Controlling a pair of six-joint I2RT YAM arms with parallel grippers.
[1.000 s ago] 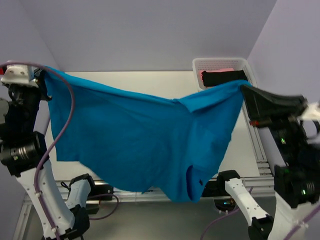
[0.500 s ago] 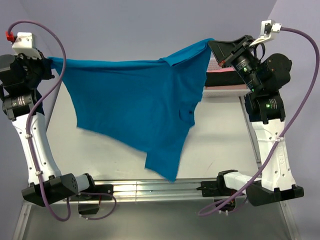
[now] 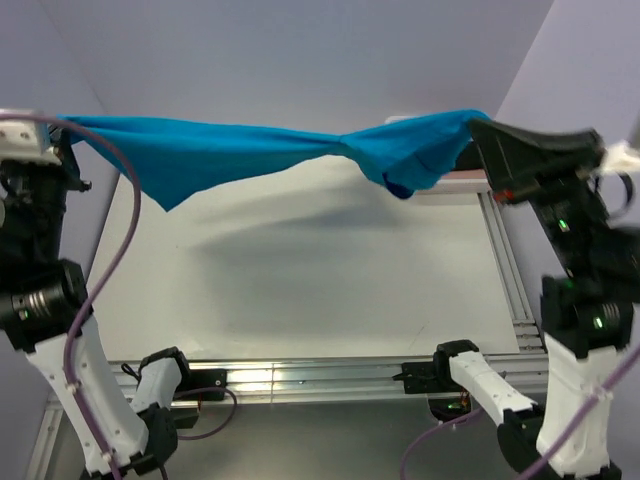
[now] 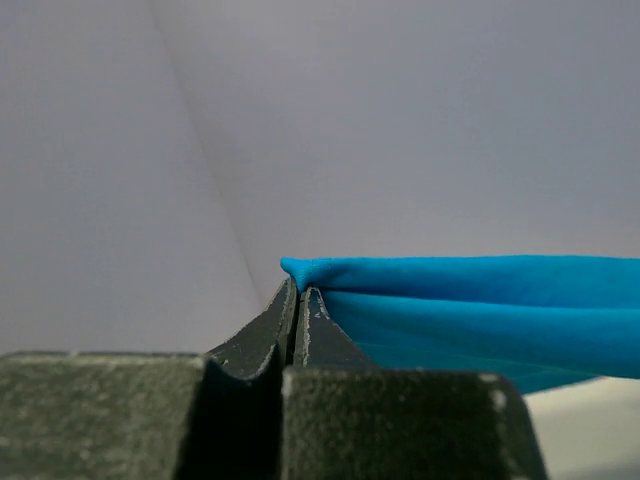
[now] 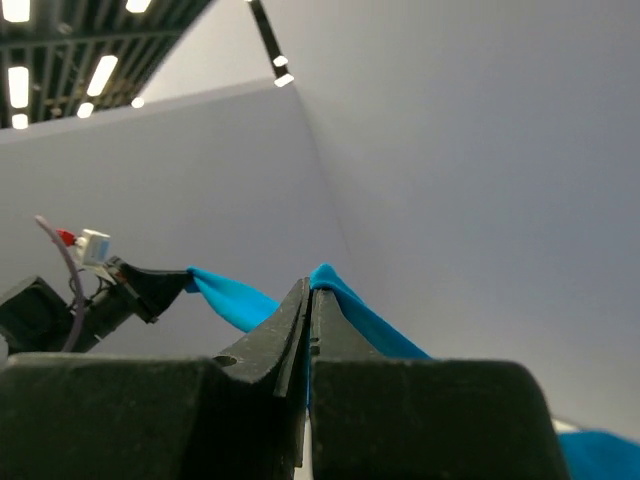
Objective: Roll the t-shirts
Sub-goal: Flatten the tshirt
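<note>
While no rolling had begun, the blue t-shirt (image 3: 230, 150) hung wholly in the air. It stretched as a sagging band across the upper part of the top view, from upper left to upper right, well above the bench (image 3: 300, 290).

- **Status:** unrolled and not laid flat. A loose flap drooped left of centre, and a bunched fold hung right of centre.
- **Judged remaining:** spreading the shirt on the bench, then folding and rolling it. No other shirts could be made out in these views, so their state could not be told.
- **Left tool (image 4: 298, 300):** jaws pressed together on one corner of the cloth, with the blue hem folded over the tips.
- **Right tool (image 5: 308, 292):** jaws clamped on the opposite corner, with cloth emerging at the tips and trailing toward the lower right of that view.
- **Position relative to the tools:** the shirt spanned between both, held at each end, and rested on nothing visible.
</note>
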